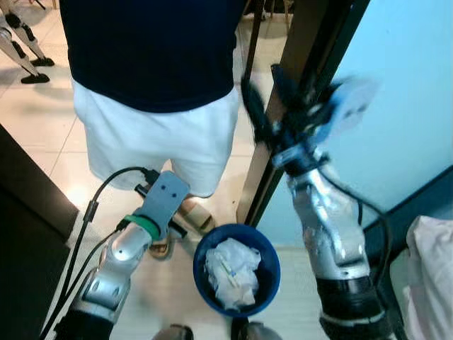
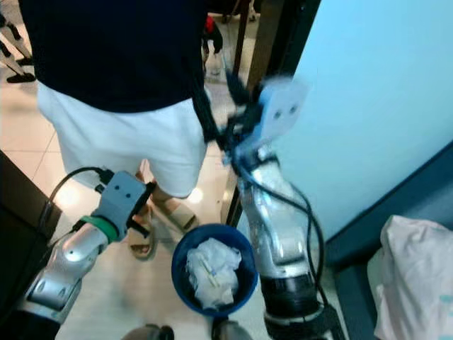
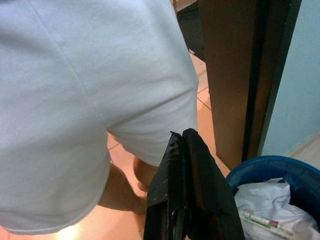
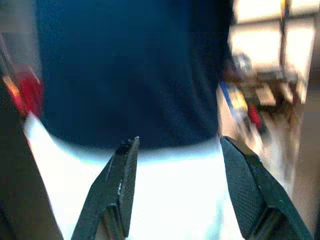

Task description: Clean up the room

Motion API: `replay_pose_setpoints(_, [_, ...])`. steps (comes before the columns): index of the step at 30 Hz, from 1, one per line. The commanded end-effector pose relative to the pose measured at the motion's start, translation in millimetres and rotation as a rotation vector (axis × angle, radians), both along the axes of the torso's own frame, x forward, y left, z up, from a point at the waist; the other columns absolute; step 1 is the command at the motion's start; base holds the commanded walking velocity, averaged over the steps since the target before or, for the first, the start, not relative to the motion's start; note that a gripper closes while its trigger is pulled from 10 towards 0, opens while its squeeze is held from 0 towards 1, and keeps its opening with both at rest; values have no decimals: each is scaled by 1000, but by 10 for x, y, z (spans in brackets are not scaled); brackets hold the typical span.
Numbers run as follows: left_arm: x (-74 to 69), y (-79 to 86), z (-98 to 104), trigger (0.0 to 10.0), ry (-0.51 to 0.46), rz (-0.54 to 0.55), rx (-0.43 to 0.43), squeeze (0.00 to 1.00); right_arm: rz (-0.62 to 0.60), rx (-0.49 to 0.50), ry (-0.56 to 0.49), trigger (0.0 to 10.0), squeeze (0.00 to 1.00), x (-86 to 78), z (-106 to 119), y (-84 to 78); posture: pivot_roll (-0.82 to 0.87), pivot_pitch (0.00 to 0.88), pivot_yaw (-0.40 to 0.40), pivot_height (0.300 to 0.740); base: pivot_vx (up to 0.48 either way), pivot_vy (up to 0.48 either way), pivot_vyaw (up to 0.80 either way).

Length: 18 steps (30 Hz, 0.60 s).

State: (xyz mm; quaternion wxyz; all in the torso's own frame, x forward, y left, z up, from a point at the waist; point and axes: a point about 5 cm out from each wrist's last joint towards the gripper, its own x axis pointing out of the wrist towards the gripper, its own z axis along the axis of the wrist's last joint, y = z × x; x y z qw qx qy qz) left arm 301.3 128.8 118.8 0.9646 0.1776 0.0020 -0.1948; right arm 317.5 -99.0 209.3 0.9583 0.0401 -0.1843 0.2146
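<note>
Down at the robot's feet sits the blue bin [image 1: 237, 269], round and open, with crumpled white paper [image 1: 231, 273] heaped inside it, on the pale tiled floor [image 1: 49, 152]. A person [image 1: 159, 85] in a dark top and white shorts stands right in front, sandalled feet just beyond the bin, and a dark door frame [image 1: 283, 142] rises between that person and the light blue wall [image 1: 396, 106]. Now the relation that matters: the bin lies below and between the two arms, closer to the robot's body than either tool is, so anything to be dropped must come down and back toward it. The left gripper [image 3: 185, 150] is the nearer one; it hangs low beside the bin's rim, arm bent forward, fingers pressed together with nothing between them, pointing toward the person's shorts. The right gripper [image 4: 177, 180] is raised well above the bin, up by the door frame at about the person's waist, forearm nearly upright, fingers spread wide and empty; that arm is blurred, so it reads as being in motion. Neither tool carries any rubbish. My read is that the bin is already loaded and the next job is either fetching more litter or taking hold of the bin, and for that the left arm has the shorter reach. The person standing so close is the hazard here: the raised right gripper is aimed straight at their waist.
</note>
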Motion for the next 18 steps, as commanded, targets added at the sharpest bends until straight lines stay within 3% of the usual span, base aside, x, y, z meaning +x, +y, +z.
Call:
replay_pose_setpoints(1, [1, 19, -59, 10000, 27, 25, -26, 0, -82, -75, 146, 10000, 0, 42, -402, -118, 27, 77, 55, 726, 0, 0, 0])
replay_pose_setpoints(2, [1, 19, -59, 10000, 27, 25, -26, 0, -82, -75, 146, 10000, 0, 42, -402, -118, 27, 77, 55, 726, 0, 0, 0])
replay_pose_setpoints(4, [32, 22, -28, 10000, 35, 66, -99, 0, -206, -136, 304, 10000, 0, 35, -815, -335, 24, 79, 50, 726, 0, 0, 0])
replay_pose_setpoints(7, [46, 30, -27, 10000, 49, 96, -145, 0, -283, -138, 376, 10000, 0, 14, -979, -452, 24, 79, 50, 726, 0, 0, 0])
replay_pose_setpoints(18, [100, -58, -53, 10000, 61, 88, -180, 0, -324, -169, 351, 10000, 0, 4, -1015, -459, -13, 69, 30, 726, 0, 0, 0])
